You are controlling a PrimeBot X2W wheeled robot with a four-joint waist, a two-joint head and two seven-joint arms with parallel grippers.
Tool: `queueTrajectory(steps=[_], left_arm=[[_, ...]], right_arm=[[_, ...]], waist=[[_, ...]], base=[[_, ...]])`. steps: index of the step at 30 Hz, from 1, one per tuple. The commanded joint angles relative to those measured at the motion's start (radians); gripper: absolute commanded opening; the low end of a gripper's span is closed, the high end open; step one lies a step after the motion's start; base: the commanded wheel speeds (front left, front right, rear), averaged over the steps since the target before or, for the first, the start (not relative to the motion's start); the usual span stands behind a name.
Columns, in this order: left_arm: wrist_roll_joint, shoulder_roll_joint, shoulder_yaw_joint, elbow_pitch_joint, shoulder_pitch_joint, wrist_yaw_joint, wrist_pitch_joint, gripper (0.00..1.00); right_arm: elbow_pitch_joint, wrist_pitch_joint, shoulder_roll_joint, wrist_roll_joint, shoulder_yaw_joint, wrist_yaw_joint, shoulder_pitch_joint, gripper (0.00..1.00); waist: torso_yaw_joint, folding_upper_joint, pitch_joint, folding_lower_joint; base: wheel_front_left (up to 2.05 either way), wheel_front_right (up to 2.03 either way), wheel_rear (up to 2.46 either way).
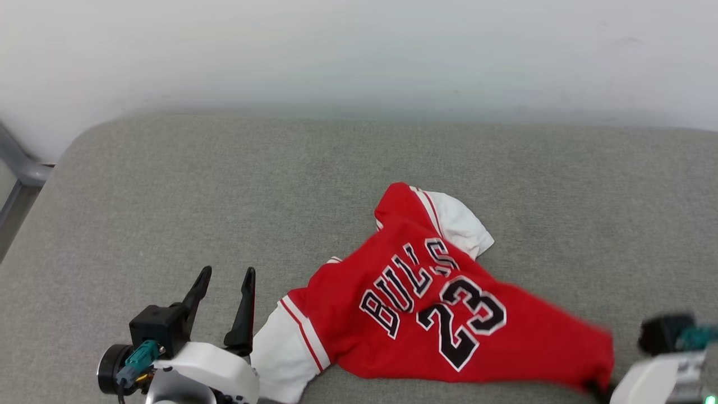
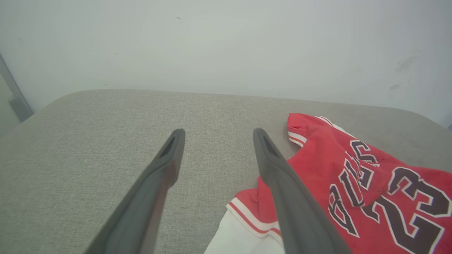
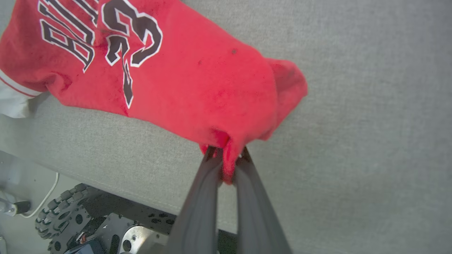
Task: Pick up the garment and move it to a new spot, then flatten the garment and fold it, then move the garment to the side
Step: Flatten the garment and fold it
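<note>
Since its two fingers are pressed together on a bunched fold of red cloth, the right claw (image 3: 226, 155) has the shirt (image 3: 169, 67) gripped at its hem corner, the end farthest from the collar. I judge the grip is taken at an edge so that a pull draws the whole shirt along behind it instead of lifting a lump from the middle. Towards those fingers the cloth narrows into a taut tongue, and there it looks blurred in the head view.

The rest of the shirt lies crumpled, front up, with the black letters and the 23 showing. One white sleeve is at the end opposite the grip and the other is on the side towards the wall (image 1: 359, 56).

The left claw (image 1: 227, 275) holds nothing. Its fingers are spread wide just beside the near white sleeve, and whether one touches the sleeve I cannot tell. It seems parked there to take that end once flattening starts.

The shirt rests on a grey cushion (image 1: 196, 179), whose bare cloth stretches from the shirt towards the wall and past the left claw. That leaves room for a new spot. On the shirt's near side the cushion's front edge drops to the robot's wheeled base (image 3: 60, 215).

The step in hand looks like the first one, the pick-up.
</note>
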Motion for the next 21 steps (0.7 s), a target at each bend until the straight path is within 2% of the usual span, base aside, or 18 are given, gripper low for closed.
queueTrajectory(steps=[1, 6, 10, 12, 13, 14, 21], left_arm=[[-0.005, 0.004, 0.004, -0.003, 0.013, 0.005, 0.004, 1.0], [-0.012, 0.013, 0.002, -0.001, 0.029, 0.009, 0.014, 1.0], [-0.013, 0.018, 0.003, 0.002, 0.029, 0.011, 0.019, 1.0], [-0.017, 0.021, 0.006, 0.005, 0.032, 0.012, 0.019, 1.0], [-0.019, 0.021, 0.007, 0.006, 0.034, 0.013, 0.019, 1.0], [-0.02, 0.022, 0.007, 0.008, 0.034, 0.013, 0.018, 1.0], [-0.031, 0.024, 0.011, 0.019, 0.049, 0.018, 0.014, 1.0]], right_arm=[[-0.022, 0.011, 0.03, -0.002, -0.005, -0.001, 0.046, 0.0], [-0.049, 0.038, 0.134, -0.012, -0.034, -0.001, 0.235, 0.0], [0.023, 0.01, 0.155, 0.008, -0.019, -0.001, 0.311, 0.0], [0.078, -0.034, 0.156, 0.061, -0.004, -0.001, 0.312, 0.0], [0.101, -0.061, 0.157, 0.06, 0.006, -0.001, 0.305, 0.41], [0.116, -0.1, 0.156, 0.063, 0.013, -0.001, 0.288, 1.0], [0.156, -0.332, 0.155, 0.064, 0.014, -0.001, 0.22, 1.0]], waist=[[-0.007, 0.0, -0.007, 0.0], [-0.014, 0.0, -0.02, 0.0], [-0.017, 0.0, -0.019, 0.0], [-0.022, 0.0, -0.017, 0.0], [-0.023, 0.0, -0.017, 0.0], [-0.024, 0.0, -0.017, 0.0], [-0.036, 0.0, -0.032, 0.0]], base=[[0.0, 0.0, 0.0], [0.0, 0.0, 0.0], [0.0, 0.0, 0.0], [0.0, 0.0, 0.0], [0.0, 0.0, 0.0], [0.0, 0.0, 0.0], [0.0, 0.0, 0.0]])
